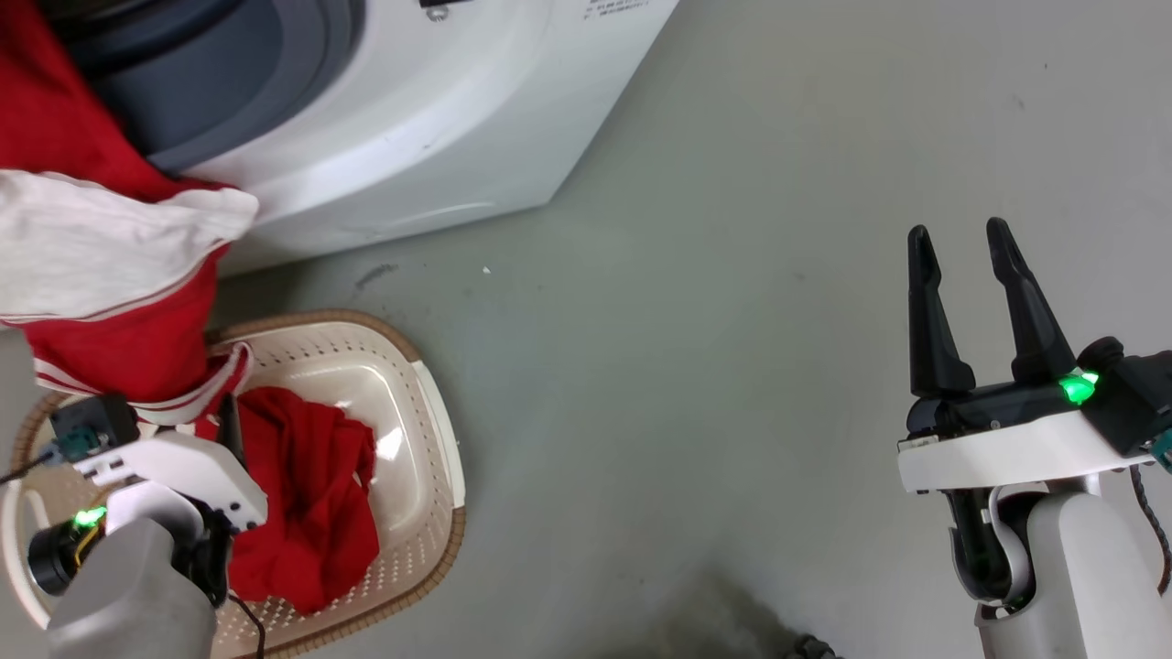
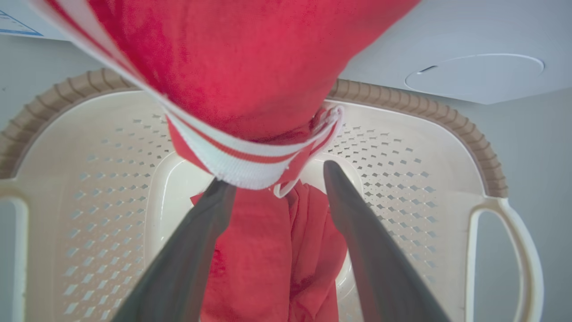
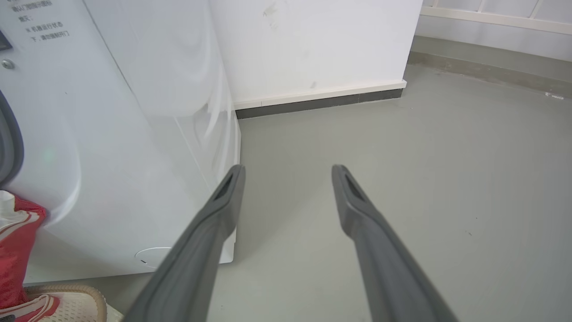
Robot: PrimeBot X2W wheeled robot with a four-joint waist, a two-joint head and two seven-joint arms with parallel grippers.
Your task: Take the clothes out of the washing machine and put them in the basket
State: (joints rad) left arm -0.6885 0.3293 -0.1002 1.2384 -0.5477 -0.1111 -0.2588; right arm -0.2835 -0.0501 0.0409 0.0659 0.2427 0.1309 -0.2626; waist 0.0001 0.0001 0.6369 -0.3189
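Hanging garment, head view: the red-and-white garment (image 1: 101, 275) spills out of the porthole (image 1: 229, 73) of the washing machine (image 1: 439, 119) and drops down its front, with the striped lower edge reaching into the basket (image 1: 444, 458).
Basket, head view: it stands on the grey floor (image 1: 732, 320) just in front of the washing machine. The plain red garment (image 1: 307, 494) lies crumpled inside.
Left gripper, head view: the left gripper (image 1: 224, 416) sits over the basket beside the striped edge. Its fingers are mostly hidden by the wrist housing and the cloth, so their spread is unclear here.
Right gripper, head view: the right gripper (image 1: 957, 229) is well apart from the basket, over bare floor. Its fingers are spread with nothing between them.
Left gripper, left wrist view: both fingers (image 2: 357, 232) point down into the basket, set wide apart. The striped hem hangs at their tips and touches the finger on this view's left, seemingly draped rather than pinched.
Basket, left wrist view: the plain red garment lies on the bottom beneath the fingers. Beyond the brown rim is the washing machine's white lower panel with a round cover (image 2: 473, 76).
Right gripper, right wrist view: the fingers are parted and empty, aimed at the floor by the washing machine's front corner.
Surroundings, right wrist view: a white wall (image 3: 313, 44) with dark skirting (image 3: 313, 100). At the left edge are a strip of the red-and-white garment and a corner of the basket's rim.
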